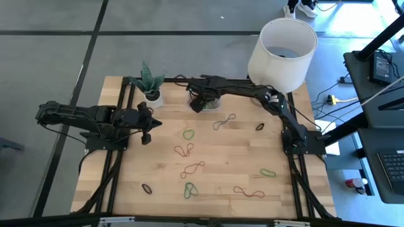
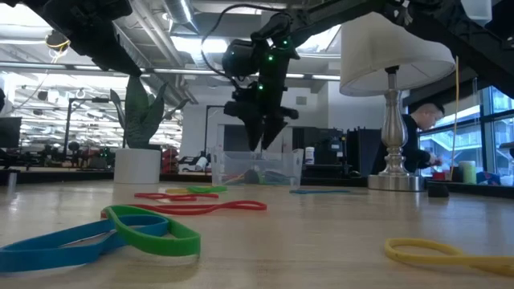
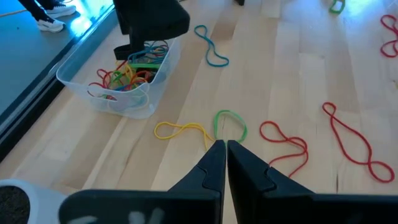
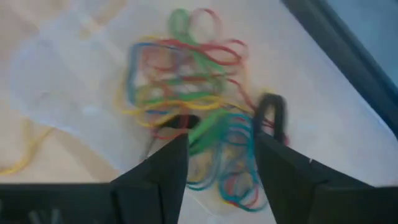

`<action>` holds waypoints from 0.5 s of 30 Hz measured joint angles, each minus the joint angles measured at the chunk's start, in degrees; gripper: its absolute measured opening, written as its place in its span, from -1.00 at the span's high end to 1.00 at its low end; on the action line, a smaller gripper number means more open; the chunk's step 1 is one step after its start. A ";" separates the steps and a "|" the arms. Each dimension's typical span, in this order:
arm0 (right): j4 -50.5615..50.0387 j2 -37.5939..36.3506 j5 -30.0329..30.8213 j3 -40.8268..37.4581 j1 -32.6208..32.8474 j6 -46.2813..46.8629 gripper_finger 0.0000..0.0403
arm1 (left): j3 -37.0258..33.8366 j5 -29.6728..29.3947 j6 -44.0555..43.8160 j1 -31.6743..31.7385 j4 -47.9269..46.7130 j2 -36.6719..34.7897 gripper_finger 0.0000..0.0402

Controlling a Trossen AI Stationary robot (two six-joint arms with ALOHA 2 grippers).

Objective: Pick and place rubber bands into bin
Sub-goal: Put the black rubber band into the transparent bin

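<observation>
The bin (image 3: 79,85), a small clear tray at the table's far edge, holds a heap of rubber bands (image 4: 186,93) in red, green, yellow and blue, with a black one (image 4: 271,113) at the side. My right gripper (image 4: 217,140) hangs open just above the bin (image 2: 257,167), fingers pointing down, nothing between them. More rubber bands lie flat on the wood: a green one (image 1: 188,133), red ones (image 1: 184,150) (image 1: 192,169), another black one (image 1: 146,188). My left gripper (image 3: 226,144) is shut and empty, above the table's left side (image 1: 149,126).
A white lamp (image 1: 282,45) stands at the far right corner, its metal base (image 2: 395,178) beside the bin. A small white plant pot (image 1: 152,96) stands left of the bin. Further bands lie near the front edge (image 1: 190,189) and toward the right (image 1: 267,172).
</observation>
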 joint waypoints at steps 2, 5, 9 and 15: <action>-0.10 -0.09 -0.18 0.00 0.06 -0.53 0.14 | 0.00 0.00 0.05 0.00 -0.01 0.00 0.94; 0.08 -1.17 0.00 -0.02 0.79 -0.66 0.21 | 0.00 0.00 0.08 0.00 -0.01 0.00 0.93; -0.21 -5.53 -0.04 -0.31 3.30 -2.43 0.37 | 0.00 1.75 1.10 -0.07 -0.17 0.04 0.93; -1.21 -12.68 0.04 -5.18 8.28 -4.00 0.78 | 2.42 2.49 1.11 -0.96 -0.93 3.00 0.99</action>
